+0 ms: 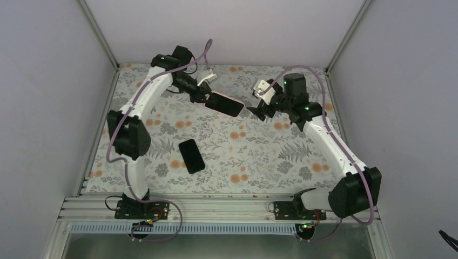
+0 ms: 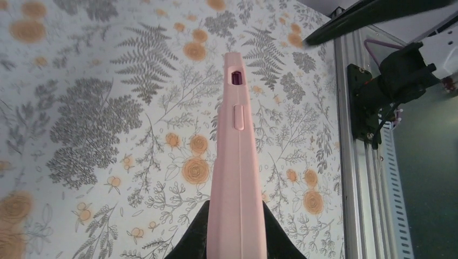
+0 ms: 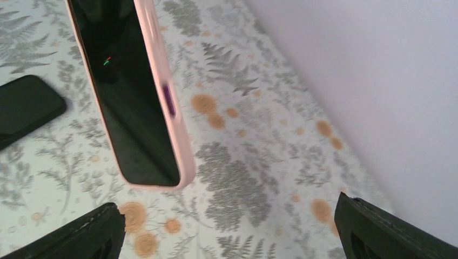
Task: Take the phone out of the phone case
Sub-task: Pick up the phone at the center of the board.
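Closest to me, a black phone-shaped slab [image 1: 192, 155] is lying flat on the flowered bench [image 1: 259, 156]. Farther back, the left hand [image 1: 208, 99] is clenching one end of the pink phone case [image 1: 224, 104], holding it up off the bench. The phone [image 3: 124, 91] is sitting inside it, dark screen showing. Just beside the case's free end, the right hand [image 1: 254, 110] is hanging wide open, gripping nothing.
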